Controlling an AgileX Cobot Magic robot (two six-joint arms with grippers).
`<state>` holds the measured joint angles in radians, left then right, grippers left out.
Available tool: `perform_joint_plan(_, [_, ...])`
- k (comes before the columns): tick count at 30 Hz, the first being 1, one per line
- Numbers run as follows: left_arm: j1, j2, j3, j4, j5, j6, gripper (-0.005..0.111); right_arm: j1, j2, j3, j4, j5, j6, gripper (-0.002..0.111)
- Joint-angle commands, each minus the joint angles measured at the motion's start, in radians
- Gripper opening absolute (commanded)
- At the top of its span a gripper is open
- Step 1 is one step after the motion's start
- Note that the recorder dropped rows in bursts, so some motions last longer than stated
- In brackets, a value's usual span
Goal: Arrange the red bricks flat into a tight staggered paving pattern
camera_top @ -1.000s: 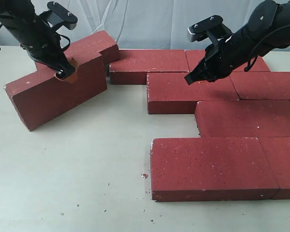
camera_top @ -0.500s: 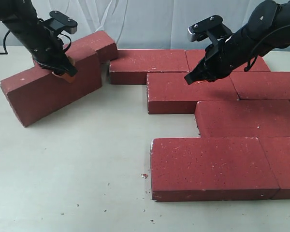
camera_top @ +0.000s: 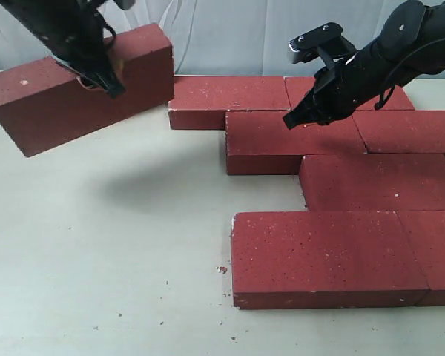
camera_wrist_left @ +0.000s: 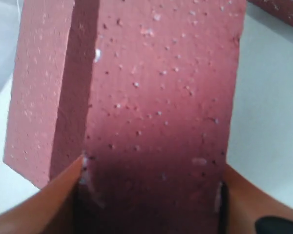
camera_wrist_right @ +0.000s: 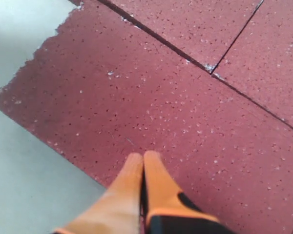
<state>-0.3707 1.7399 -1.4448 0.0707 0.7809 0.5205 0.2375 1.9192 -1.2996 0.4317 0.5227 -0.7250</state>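
Note:
My left gripper (camera_top: pixel 107 80) is shut on a red brick (camera_top: pixel 74 89) and holds it in the air on its long edge, above the table at the far left. In the left wrist view that brick (camera_wrist_left: pixel 156 92) fills the picture, with an orange finger (camera_wrist_left: pixel 49 200) pressed on each broad side. Several more red bricks (camera_top: pixel 326 256) lie flat in staggered rows on the right. My right gripper (camera_top: pixel 291 121) is shut and empty, its tips (camera_wrist_right: pixel 143 158) over the second-row brick (camera_wrist_right: pixel 151 102) near that brick's middle.
The pale table (camera_top: pixel 111 267) spreads out in front and left of the paving, with small red crumbs (camera_top: pixel 221 269) by the nearest brick. A grey curtain (camera_top: pixel 230 37) hangs behind the table.
The left gripper has lifted its brick off the table and carried it up, away from the back-row brick. The right arm has stayed still.

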Motion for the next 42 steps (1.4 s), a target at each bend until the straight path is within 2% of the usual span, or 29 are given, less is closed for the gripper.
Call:
perform_joint_plan(1, [-0.149,-0.06,0.218,0.456,-0.282,-0.376,0.0,-0.003,-0.008,-0.001,0.007,-0.006,-0.006,-0.001])
perform_joint_plan(3, [-0.185,-0.066,0.306,0.615,-0.327,-0.507,0.0,-0.003,-0.008,-0.001,0.007,-0.011,-0.006,-0.001])
perform_joint_plan(4, [-0.19,-0.069,0.332,0.63,-0.335,-0.511,0.0,-0.003,-0.008,-0.001,0.007,-0.011,-0.006,-0.001])
perform_joint_plan(5, [-0.192,-0.069,0.375,0.63,-0.348,-0.514,0.0,-0.003,-0.008,-0.001,0.007,-0.011,-0.006,-0.001])
perform_joint_plan(13, [-0.217,-0.069,0.475,0.661,-0.375,-0.541,0.0,-0.003,-0.008,-0.001,0.014,-0.013,-0.006,-0.001])
perform_joint_plan(18, [-0.229,-0.069,0.511,0.722,-0.484,-0.548,0.0,0.006,-0.008,-0.001,0.023,-0.013,-0.006,-0.001])
perform_joint_plan(24, [-0.229,-0.069,0.519,0.705,-0.443,-0.544,0.002,0.019,-0.008,-0.001,0.023,-0.015,-0.006,-0.001])
perform_joint_plan(26, [-0.229,-0.069,0.519,0.705,-0.428,-0.537,0.012,0.021,-0.008,-0.001,0.023,-0.017,-0.006,-0.001])
perform_joint_plan(28, [-0.229,-0.069,0.519,0.705,-0.425,-0.531,0.03,0.024,-0.008,-0.001,0.023,-0.017,-0.006,-0.001])
perform_joint_plan(32, [-0.229,-0.069,0.519,0.676,-0.422,-0.531,0.088,0.024,-0.008,-0.001,0.023,-0.017,-0.006,-0.001])
perform_joint_plan(34, [-0.229,-0.076,0.519,0.661,-0.401,-0.531,0.104,0.024,-0.008,-0.001,0.023,-0.017,-0.006,-0.001])
perform_joint_plan(39, [-0.233,-0.132,0.519,0.577,-0.33,-0.453,0.102,0.023,-0.008,-0.001,0.023,-0.026,-0.006,-0.001])
perform_joint_plan(42, [-0.263,-0.195,0.519,0.418,-0.27,-0.315,0.098,0.023,-0.008,-0.001,0.023,-0.026,-0.006,-0.001])
